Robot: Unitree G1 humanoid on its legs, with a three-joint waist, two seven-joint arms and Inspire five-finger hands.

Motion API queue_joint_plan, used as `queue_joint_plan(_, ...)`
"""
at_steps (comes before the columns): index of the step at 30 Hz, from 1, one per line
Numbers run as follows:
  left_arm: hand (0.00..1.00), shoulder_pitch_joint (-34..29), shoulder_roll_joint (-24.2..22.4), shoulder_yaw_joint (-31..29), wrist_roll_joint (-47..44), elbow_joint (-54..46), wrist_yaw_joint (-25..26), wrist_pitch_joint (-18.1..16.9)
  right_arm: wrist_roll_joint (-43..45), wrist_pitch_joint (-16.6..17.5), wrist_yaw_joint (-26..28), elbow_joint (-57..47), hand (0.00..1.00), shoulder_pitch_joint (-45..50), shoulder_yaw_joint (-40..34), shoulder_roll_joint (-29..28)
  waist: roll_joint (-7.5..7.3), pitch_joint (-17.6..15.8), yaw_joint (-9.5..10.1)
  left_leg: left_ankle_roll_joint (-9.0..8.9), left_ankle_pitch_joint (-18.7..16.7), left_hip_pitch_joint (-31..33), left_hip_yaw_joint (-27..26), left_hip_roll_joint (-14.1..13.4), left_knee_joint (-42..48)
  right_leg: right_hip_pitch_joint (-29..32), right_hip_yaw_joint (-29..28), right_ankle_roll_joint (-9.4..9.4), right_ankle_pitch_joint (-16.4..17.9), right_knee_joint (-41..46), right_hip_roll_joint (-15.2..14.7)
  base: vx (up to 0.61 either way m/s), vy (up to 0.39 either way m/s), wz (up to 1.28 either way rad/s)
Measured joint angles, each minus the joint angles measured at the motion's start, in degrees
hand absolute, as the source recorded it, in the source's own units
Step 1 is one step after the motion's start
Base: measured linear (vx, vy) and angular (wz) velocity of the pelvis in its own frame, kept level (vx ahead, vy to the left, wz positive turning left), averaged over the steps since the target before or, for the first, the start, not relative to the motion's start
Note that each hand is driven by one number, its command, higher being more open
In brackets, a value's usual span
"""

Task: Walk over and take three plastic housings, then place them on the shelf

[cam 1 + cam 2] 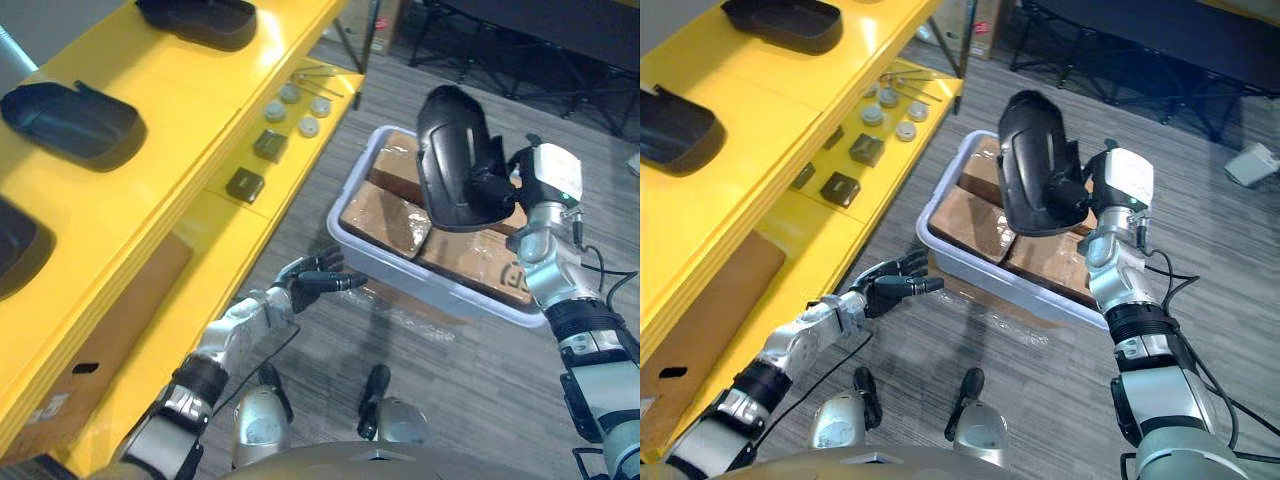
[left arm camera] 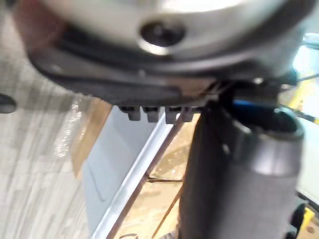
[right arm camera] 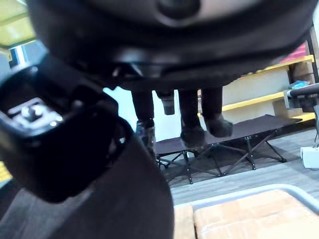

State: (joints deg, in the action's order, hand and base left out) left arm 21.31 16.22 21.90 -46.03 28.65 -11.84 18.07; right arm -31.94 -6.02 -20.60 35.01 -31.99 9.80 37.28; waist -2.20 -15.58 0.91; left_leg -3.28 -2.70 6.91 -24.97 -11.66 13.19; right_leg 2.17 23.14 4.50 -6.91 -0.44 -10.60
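Shelf point(image 1: 150, 200), yellow, runs along the left. Its top level carries black housings, well apart: near housing point(image 1: 15, 245) at the view's edge, middle housing point(image 1: 70, 122), far housing point(image 1: 197, 20). The lower level holds small parts point(image 1: 270, 145), square blocks and round discs. A cardboard box point(image 1: 100, 330) sits underneath.

Left hand point(image 1: 312, 281) hangs empty, fingers straight and relaxed, just beside the near corner of the bin point(image 1: 420, 280). The bin stands on the floor point(image 1: 450, 380) with brown wrapped packs point(image 1: 385, 215) inside. The held housing point(image 1: 450, 160) is up in the air above the bin, stood on end. Right hand point(image 1: 500, 180) has its fingers curled on one edge of it.

Risks, as a judgement:
- The grip takes one edge only, so the shell hangs off to one side. A quick swing towards the shelf could twist it in the fingers or drop it onto the packs.
- The path to the shelf crosses the left arm, which could get clipped.
- Coming in low, it could strike the shelf's front edge.
- Set down carelessly, it could shove a housing already lying there or sweep small parts off.
- The bin lies close in front, so a step shelfwards could catch it.

Writing: none readable. There is dark print on one pack and a pale sticker on the cardboard box, both too small to make out.
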Motion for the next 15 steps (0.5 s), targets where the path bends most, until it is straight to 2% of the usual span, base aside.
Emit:
queue_joint_plan(2, 1.0, 4.08, 0.04, -0.08, -5.63, 2.56, 0.89, 0.07, -1.59, 0.83, 0.0, -0.01, 0.0, -0.15, 0.28, -0.9, -0.26, 0.17, -0.06, -0.26, -0.18, 0.79, -0.7, -0.5, 0.77, 0.84, -0.95, -0.4, -0.66, -0.75, 0.74, -0.06, 0.0, -0.31)
queue_joint_plan(5, 1.0, 11.17, 0.7, -2.32, -20.25, 4.79, 2.37, -0.11, -3.16, 3.53, -0.01, -0.88, 0.0, -0.45, 0.92, -2.86, -0.62, 0.2, -0.45, -0.57, -0.21, 1.96, -1.35, -1.95, 2.02, 2.23, -1.77, -1.13, -1.27, -0.86, 1.93, -0.05, -0.027, -0.19)
queue_joint_plan(6, 1.0, 12.13, 0.71, -2.79, -22.6, 4.79, 2.44, -0.39, -3.57, 4.03, -0.03, -1.29, 0.0, -0.49, 0.92, -3.22, -0.67, 0.19, -0.61, -0.61, -0.19, 2.06, -1.42, -2.1, 2.12, 2.36, -1.88, -1.22, -1.34, -0.87, 2.07, -0.02, -0.023, -0.11)
queue_joint_plan(10, 1.0, 17.41, 0.71, -4.31, -35.17, 4.78, 3.13, -3.49, -4.46, 8.69, -0.11, -2.22, 0.0, -2.04, 1.27, -5.05, -0.96, 0.11, -1.38, -0.85, -0.23, 2.32, -2.08, -2.96, 2.58, 2.99, -2.7, -1.64, -1.67, -0.89, 2.86, -0.01, -0.009, -0.12)
queue_joint_plan(15, 1.0, 17.78, 0.77, -4.75, -37.65, 5.09, 4.45, -5.86, -6.05, 10.89, -0.12, -4.88, 0.0, -3.0, 1.48, -6.66, -1.53, 0.1, -2.01, -0.87, -0.23, 1.67, -2.93, -2.9, 2.33, 2.86, -3.39, -1.83, -2.22, -1.42, 2.88, -0.01, 0.016, -0.07)
